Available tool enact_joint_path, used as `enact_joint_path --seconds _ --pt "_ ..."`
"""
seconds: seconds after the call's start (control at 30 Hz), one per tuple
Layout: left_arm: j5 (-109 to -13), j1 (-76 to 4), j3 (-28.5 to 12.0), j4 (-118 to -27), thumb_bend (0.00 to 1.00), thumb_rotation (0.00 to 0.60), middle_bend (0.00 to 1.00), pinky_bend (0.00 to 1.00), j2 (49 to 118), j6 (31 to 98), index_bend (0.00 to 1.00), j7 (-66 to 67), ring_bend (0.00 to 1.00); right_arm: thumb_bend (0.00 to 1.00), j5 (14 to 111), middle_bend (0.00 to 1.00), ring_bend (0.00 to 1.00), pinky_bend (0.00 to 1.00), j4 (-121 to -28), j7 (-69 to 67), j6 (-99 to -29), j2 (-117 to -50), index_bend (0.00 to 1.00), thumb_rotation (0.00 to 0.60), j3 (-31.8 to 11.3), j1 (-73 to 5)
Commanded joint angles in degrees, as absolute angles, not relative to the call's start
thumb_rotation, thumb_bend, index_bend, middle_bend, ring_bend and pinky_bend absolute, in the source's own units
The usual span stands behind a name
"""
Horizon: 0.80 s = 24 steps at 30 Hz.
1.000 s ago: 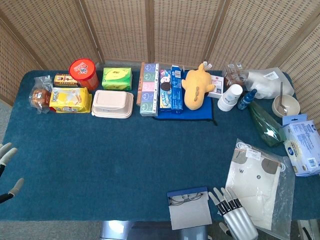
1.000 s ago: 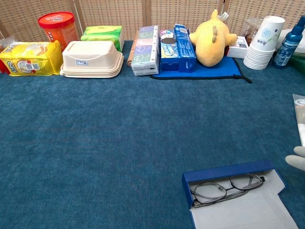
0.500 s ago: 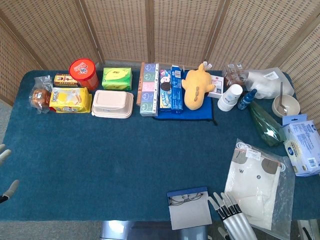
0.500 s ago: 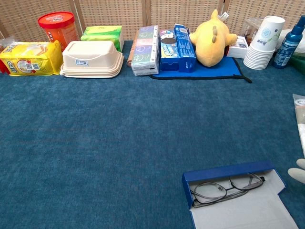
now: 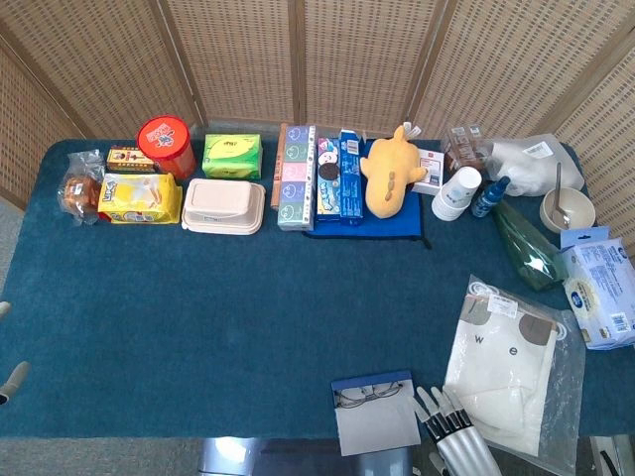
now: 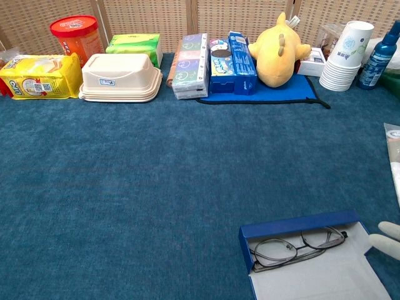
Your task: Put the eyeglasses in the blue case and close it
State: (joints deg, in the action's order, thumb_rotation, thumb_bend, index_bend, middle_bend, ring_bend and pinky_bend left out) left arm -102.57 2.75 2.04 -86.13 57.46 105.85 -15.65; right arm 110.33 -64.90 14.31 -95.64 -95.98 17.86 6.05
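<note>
The eyeglasses (image 6: 299, 246) lie folded in the open blue case (image 6: 315, 257) at the desk's (image 5: 198, 327) 6 o'clock edge, long axis running 9 to 3 o'clock. The right hand (image 5: 451, 436), at the case's 3 o'clock, is spread and holds nothing. Of the left hand (image 5: 10, 377) only fingertips show; I cannot tell its state.

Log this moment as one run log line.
eyeglasses: inside blue case | case: lid open | right robot hand: beside case, holding nothing | left robot hand: frame edge
</note>
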Motion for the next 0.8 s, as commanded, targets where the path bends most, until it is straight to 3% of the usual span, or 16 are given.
enact_joint_path --seconds 0.03,0.4,0.8 --pt "-102.5 3.0 2.0 -85.7 0.31 0.6 0.06 0.0 57.4 106.4 0.05 -16.1 0.0 0.18 111.3 0.0 0.0 0.0 -61.8 12.1 -96.4 -98.1 0.0 0.6 17.6 6.5" --pt "-101.9 4.1 1.7 -84.1 0.31 0.6 0.06 0.0 57.4 108.7 0.05 -18.1 0.0 0.18 113.6 0.0 0.0 0.0 -54.8 7.7 -97.4 -103.8 0.0 0.6 16.9 5.9" --pt "-101.4 4.6 1.5 -83.2 0.31 0.6 0.06 0.0 57.6 109.2 0.05 -19.1 0.0 0.17 114.8 0.0 0.0 0.0 -56.0 8.4 -98.4 -105.4 0.0 0.6 15.6 4.6"
